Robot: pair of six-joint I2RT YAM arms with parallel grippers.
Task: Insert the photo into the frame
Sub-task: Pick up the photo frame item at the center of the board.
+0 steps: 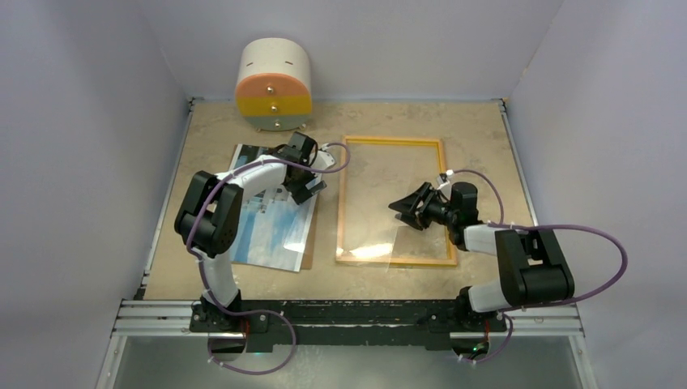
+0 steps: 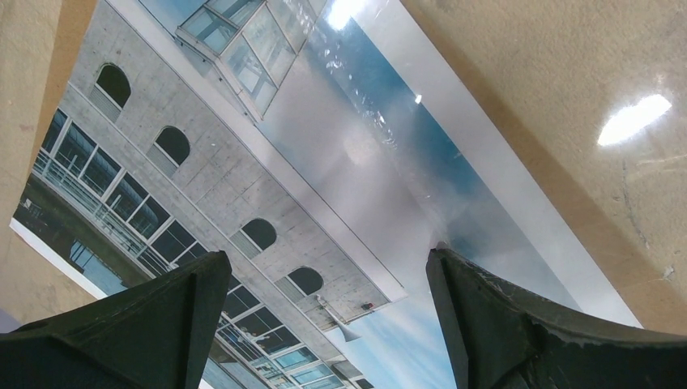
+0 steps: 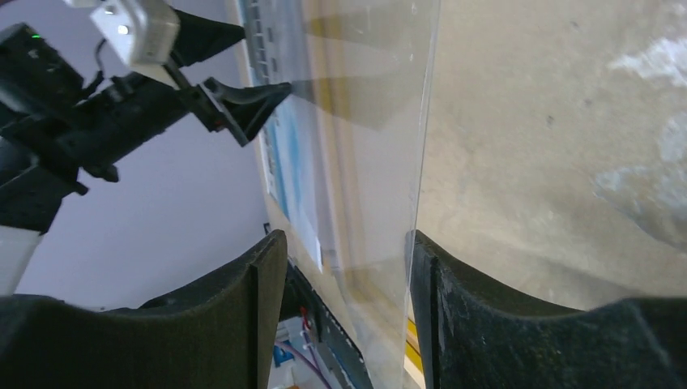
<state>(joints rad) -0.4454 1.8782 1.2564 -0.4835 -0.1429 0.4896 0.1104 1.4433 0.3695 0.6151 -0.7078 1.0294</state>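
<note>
Photo (image 1: 271,235) lies flat and picture-side up on the worktop (image 1: 474,134), just left of the frame (image 1: 393,140) and not inside it. Its building and blue sky fill the left wrist view. The left hand (image 2: 328,263) hovers close above the photo's far half, its fingers spread wide with the print showing between them; they hold nothing.

The frame rests flat on the worktop, a thin yellow-orange rectangle with bare worktop showing through most of its opening. A clear sheet (image 1: 369,247) spans the frame's left half, overlapping the near rail. The right hand (image 3: 347,239) reaches in from the frame's right side. In its wrist view the clear sheet's edge runs between the two fingers, which stand partly closed around it. They do not clamp it yet.

Beyond the frame's far left corner, a round white drum (image 1: 273,85) with orange, yellow and grey-green bands stands at the back of the worktop.
</note>
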